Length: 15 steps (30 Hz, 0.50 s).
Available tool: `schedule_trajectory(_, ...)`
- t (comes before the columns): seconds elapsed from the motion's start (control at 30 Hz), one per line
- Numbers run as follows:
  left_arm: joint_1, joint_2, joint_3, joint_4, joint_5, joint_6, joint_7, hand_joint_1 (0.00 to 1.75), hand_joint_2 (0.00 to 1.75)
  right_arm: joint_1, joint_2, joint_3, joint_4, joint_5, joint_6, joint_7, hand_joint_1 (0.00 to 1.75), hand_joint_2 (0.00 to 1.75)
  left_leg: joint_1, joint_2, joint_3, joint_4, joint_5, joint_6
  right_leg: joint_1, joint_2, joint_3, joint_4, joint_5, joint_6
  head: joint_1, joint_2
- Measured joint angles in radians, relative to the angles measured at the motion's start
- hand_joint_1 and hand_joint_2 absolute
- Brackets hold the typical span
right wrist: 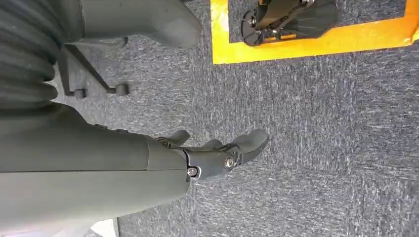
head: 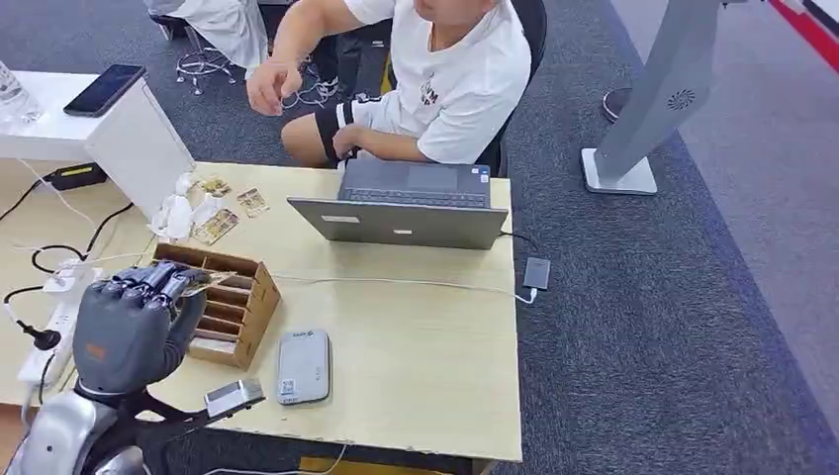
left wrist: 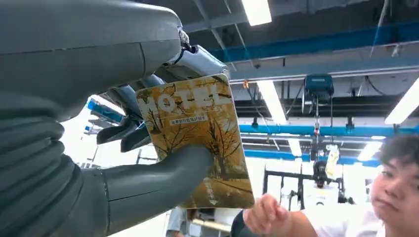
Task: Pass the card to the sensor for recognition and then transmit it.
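- Yellow-brown and printed with bare trees, the card [left wrist: 197, 143] sits in my left hand [head: 129, 322], pinched between my thick grey thumb [left wrist: 163, 175] on its printed face and my darker fingers [left wrist: 123, 131] behind it.
- Seen from my left wrist, the card stands up against ceiling lights, with the word MOTEL across its upper part.
- From my head view, my left hand is raised over the near left part of the tabletop [head: 425, 356], just in front of the brown card holder [head: 233, 297], knuckles toward me.
- My right hand [right wrist: 217, 153] hangs over grey carpet [right wrist: 321, 148], its fingers loosely apart and nothing in them.
- On the tabletop, a grey sensor [head: 303, 365] lies flat, to the right of the card holder and near my edge.
- A small silver box [head: 233, 397] is mounted on my left forearm, just left of the sensor.
- 1 open laptop [head: 406, 206] stands at the far side of the tabletop, its back toward me.
- A few more cards [head: 230, 208] lie loose beyond the card holder, near some white wrapping.
- A person [head: 435, 79] in a white shirt sits behind the laptop, with a hand [head: 269, 87] lifted.
- White cable [head: 396, 282] runs across the tabletop to a small dark adapter [head: 536, 272] at the right edge.
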Motion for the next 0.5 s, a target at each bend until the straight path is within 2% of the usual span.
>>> schedule_trajectory(0.07,-0.069,-0.002,-0.001,0.023,-0.003,-0.050,0.032,1.75,1.75,-0.001,0.000,0.000,0.000,0.022,0.005,0.000,0.00,1.75,0.000,-0.002,-0.001,0.000,0.002,0.001,0.000,-0.003,0.000,0.000,0.001,0.001,0.000,0.000)
schedule_trajectory(0.13,-0.181,-0.005,-0.001,0.092,-0.019,-0.081,0.053,1.75,1.75,-0.007,0.000,0.002,0.000,0.042,0.021,-0.007,0.00,1.75,0.000,-0.007,-0.003,0.000,0.005,0.002,0.000,-0.006,0.000,0.000,0.003,0.001,0.000,0.000)
schedule_trajectory(0.3,-0.414,-0.018,-0.002,0.344,-0.095,-0.092,0.073,1.75,1.75,-0.020,0.000,0.016,0.001,0.070,0.040,-0.014,0.00,1.75,0.000,-0.006,-0.004,0.000,0.009,-0.001,0.000,-0.004,-0.001,0.001,0.007,-0.001,0.000,0.000)
schedule_trajectory(0.4,-0.490,-0.022,-0.002,0.457,-0.113,-0.083,0.080,1.75,1.75,-0.020,0.000,0.024,0.002,0.073,0.047,-0.013,0.00,1.75,0.000,-0.004,-0.004,0.000,0.009,-0.001,0.000,-0.002,-0.002,0.001,0.009,-0.001,0.000,0.000)
schedule_trajectory(0.5,-0.525,-0.025,-0.002,0.522,-0.113,-0.072,0.080,1.75,1.75,-0.021,0.000,0.028,0.003,0.082,0.049,-0.012,0.00,1.75,0.000,-0.002,-0.004,0.000,0.009,-0.001,0.000,0.000,-0.003,0.001,0.009,-0.001,0.000,0.000)
